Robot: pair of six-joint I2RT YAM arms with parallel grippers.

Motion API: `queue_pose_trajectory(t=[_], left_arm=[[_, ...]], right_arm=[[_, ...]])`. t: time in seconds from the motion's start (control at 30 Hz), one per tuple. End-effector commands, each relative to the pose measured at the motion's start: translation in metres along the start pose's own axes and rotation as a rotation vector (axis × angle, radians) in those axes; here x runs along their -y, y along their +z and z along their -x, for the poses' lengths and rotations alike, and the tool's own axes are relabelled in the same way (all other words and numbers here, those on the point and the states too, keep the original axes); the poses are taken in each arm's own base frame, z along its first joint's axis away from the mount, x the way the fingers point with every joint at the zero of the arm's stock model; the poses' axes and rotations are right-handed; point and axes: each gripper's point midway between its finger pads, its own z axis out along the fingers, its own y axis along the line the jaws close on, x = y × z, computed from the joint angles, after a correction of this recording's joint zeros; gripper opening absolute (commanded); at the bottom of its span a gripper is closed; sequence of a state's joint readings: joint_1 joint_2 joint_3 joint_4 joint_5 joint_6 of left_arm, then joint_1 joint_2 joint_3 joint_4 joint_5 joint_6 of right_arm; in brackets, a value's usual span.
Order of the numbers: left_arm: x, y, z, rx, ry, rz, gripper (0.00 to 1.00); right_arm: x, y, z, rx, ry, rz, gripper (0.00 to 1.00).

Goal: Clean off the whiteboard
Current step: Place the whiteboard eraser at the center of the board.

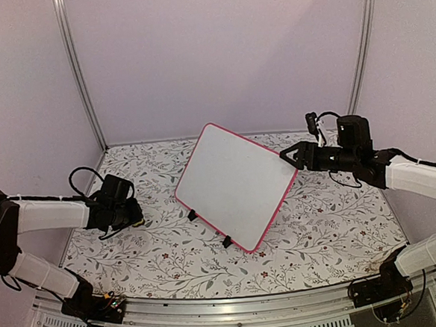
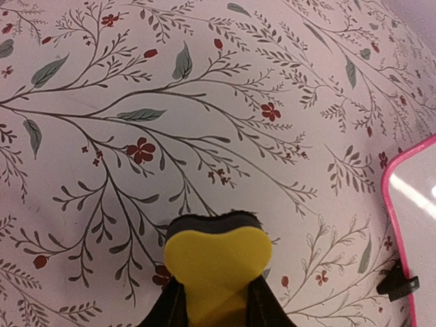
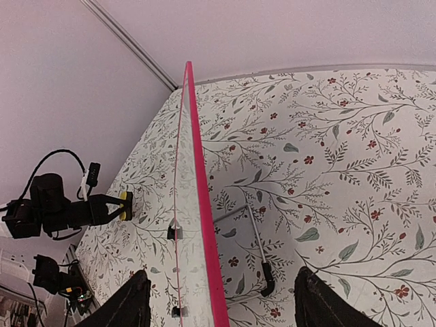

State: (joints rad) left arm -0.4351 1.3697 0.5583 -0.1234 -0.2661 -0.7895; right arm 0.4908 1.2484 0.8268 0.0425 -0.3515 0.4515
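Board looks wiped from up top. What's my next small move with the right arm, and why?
Probably draw the right gripper straight back off the edge of the whiteboard. Its jaws stand open astride the pink frame, gripping nothing; the top view shows no writing on the board, and the left gripper holds the eraser well aside. Backing out straight should avoid nudging the board.

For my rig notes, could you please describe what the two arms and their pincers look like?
The left arm and right arm match: white-covered links, black joints and bases, black cables looping at the wrists. The left pincer and right pincer are black with two dark fingers; the right looks triangular from above.
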Motion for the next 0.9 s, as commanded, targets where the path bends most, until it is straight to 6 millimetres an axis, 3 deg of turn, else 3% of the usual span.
queue_pose_trajectory(t=[0.0, 0.17, 0.4, 0.73, 0.87], left_arm=[[0.002, 0.004, 0.005, 0.006, -0.003, -0.02, 0.28], [0.001, 0.006, 0.005, 0.002, -0.004, -0.017, 0.47], [-0.001, 0.009, 0.003, -0.005, -0.003, -0.006, 0.61], [-0.006, 0.023, -0.023, -0.107, 0.007, 0.0, 0.72], [0.001, 0.018, -0.015, -0.075, -0.009, -0.035, 0.73]], right_arm=[[-0.001, -0.001, -0.003, -0.005, -0.013, 0.002, 0.7], [-0.001, 0.0, -0.003, -0.009, -0.014, 0.007, 0.7], [0.0, 0.001, -0.002, -0.011, -0.013, 0.01, 0.7], [0.0, 0.0, -0.001, -0.007, -0.009, 0.014, 0.69], [-0.001, 0.0, 0.0, -0.005, -0.007, 0.015, 0.69]])
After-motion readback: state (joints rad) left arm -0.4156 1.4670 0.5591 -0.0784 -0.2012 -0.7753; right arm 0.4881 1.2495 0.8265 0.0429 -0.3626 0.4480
